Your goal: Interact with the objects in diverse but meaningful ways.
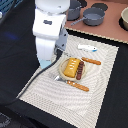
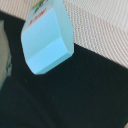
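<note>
A light blue faceted carton [image 2: 47, 42] fills much of the wrist view, tilted, over the black cloth beside the mat's edge. In the exterior view the carton [image 1: 47, 65] shows just below my gripper [image 1: 49, 61] at the mat's left edge. The arm's body hides the fingers, so I cannot tell whether they hold the carton. A ridged orange-yellow block [image 1: 71, 67] and a thin dark-brown stick [image 1: 80, 71] lie on a small plate [image 1: 64, 73] to the exterior view's right of the gripper. A white bone-shaped piece [image 1: 87, 48] lies farther back on the mat.
A striped mat [image 1: 97, 87] lies on a black cloth. Two orange-handled pieces of cutlery [image 1: 91, 61] [image 1: 78, 86] flank the plate. Grey pots [image 1: 94, 17] [image 1: 75, 10] and a bowl [image 1: 125, 17] stand at the back.
</note>
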Available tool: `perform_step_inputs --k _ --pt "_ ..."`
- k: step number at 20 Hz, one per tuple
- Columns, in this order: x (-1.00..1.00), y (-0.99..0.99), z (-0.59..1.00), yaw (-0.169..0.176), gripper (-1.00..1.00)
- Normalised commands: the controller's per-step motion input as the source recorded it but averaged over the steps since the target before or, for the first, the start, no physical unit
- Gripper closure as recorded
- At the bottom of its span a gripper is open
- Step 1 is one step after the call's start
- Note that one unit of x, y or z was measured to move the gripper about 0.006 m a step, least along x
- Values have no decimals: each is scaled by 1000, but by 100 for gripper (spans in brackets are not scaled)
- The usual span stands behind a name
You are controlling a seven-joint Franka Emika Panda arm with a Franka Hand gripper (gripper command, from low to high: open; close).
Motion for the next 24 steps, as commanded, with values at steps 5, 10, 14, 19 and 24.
perform_step_inputs --k 5,10,14,19,24 --pt "-455 -4 -71 21 -100" --pt "-600 7 -239 24 -100" --pt "-624 122 -229 29 -100" --pt "-769 199 -329 44 -100" --pt "-778 129 -370 47 -100"
